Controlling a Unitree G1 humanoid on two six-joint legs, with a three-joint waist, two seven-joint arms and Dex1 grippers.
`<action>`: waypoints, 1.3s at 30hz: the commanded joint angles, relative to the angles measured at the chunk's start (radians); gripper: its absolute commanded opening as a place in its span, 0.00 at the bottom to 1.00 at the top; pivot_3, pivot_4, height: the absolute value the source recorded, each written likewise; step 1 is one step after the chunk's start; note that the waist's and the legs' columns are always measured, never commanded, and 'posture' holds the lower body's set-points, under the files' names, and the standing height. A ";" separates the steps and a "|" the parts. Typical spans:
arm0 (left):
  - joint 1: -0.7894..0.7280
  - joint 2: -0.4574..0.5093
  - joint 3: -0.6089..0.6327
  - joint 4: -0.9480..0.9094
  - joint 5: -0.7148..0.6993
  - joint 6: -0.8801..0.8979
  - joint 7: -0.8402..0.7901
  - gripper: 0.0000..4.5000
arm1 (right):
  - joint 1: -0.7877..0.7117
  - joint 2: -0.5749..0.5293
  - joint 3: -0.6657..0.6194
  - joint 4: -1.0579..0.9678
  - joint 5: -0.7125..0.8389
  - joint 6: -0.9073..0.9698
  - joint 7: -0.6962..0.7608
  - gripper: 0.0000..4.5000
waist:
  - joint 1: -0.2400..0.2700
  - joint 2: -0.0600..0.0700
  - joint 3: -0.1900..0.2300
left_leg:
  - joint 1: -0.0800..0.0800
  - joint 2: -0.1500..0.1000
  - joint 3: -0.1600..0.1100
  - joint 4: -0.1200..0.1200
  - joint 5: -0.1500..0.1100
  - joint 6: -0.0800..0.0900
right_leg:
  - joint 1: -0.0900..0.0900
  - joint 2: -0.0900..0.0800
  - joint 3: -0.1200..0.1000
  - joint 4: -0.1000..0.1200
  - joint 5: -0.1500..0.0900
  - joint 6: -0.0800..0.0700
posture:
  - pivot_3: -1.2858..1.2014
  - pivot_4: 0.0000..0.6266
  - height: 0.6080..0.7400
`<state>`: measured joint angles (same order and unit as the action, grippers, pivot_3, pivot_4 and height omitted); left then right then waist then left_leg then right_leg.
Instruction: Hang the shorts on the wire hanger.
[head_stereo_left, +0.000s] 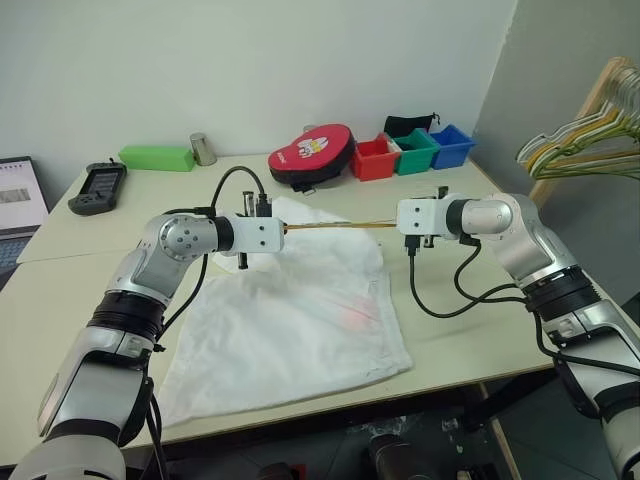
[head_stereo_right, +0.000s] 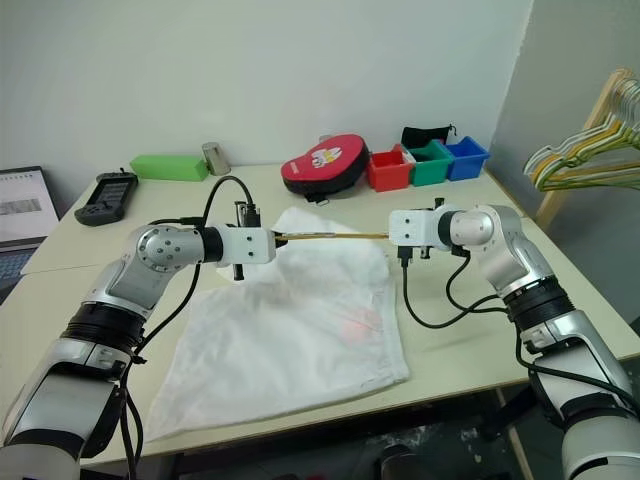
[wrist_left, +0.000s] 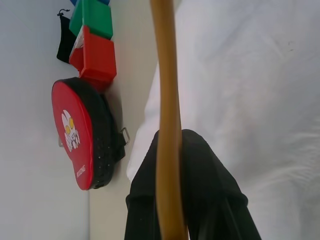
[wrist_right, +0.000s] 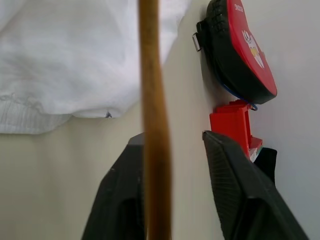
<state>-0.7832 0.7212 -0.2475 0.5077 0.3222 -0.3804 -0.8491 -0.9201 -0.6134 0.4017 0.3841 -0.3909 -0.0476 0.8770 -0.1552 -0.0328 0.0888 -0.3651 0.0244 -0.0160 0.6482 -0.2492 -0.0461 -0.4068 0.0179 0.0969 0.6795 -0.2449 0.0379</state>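
**Wire hanger held level between 2 claws above the shorts**

The wire hanger runs as a thin golden bar between the 2 arms, raised above the bench and roughly level. The left claw is clamped tight on one end of it; in the left wrist view the wire passes straight between the 2 black fingers, which are pressed against it. The right claw is at the other end. In the right wrist view its fingers stand a little apart on either side of the wire, one close against it and the other with a gap, so whether it grips the wire cannot be told.

The shorts lie spread flat and wrinkled on the bench, below the hanger and between the 2 arms, with their far edge under the wire and their near edge close to the front edge of the bench.

Along the far side of the bench sit a red and black round case, then 3 small bins in red, green and blue. A green box and a black handheld device sit to the far left. Several thicker hangers hang bunched at the right.
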 joint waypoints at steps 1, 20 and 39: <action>-0.024 0.013 0.000 -0.008 0.012 -0.016 0.011 0.00 | -0.012 -0.020 -0.027 -0.032 -0.007 0.000 0.003 0.12 | 0.001 0.000 0.000 | 0.000 0.000 0.000 0.000 0.000 0.000 | 0.000 0.000 0.000 0.000 0.000 0.000 | 0.50 0.02 1.00; -0.005 0.006 0.066 -0.038 -0.154 -0.008 -0.050 0.51 | 0.048 -0.009 -0.044 -0.114 0.029 0.081 0.042 0.00 | 0.011 0.000 0.000 | 0.000 0.000 0.000 0.000 0.000 0.000 | 0.000 0.000 0.000 0.000 0.000 0.000 | 0.50 0.04 1.00; 0.095 0.039 0.222 -0.228 -0.425 0.162 -0.139 0.99 | 0.146 -0.118 -0.164 -0.031 0.205 0.443 0.221 0.00 | 0.020 0.000 0.000 | 0.000 0.000 0.000 0.000 0.000 0.000 | 0.000 0.000 0.000 -0.001 0.000 0.000 | 0.50 0.06 1.00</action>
<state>-0.7055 0.7641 -0.0701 0.3551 -0.0533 -0.2810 -1.0113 -0.7680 -0.6942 0.2973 0.3842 -0.2402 0.2853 1.0426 -0.1350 -0.0326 0.0890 -0.3653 0.0246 -0.0156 0.6480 -0.2493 -0.0461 -0.4067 0.0180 0.0969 0.6784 -0.2451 0.0377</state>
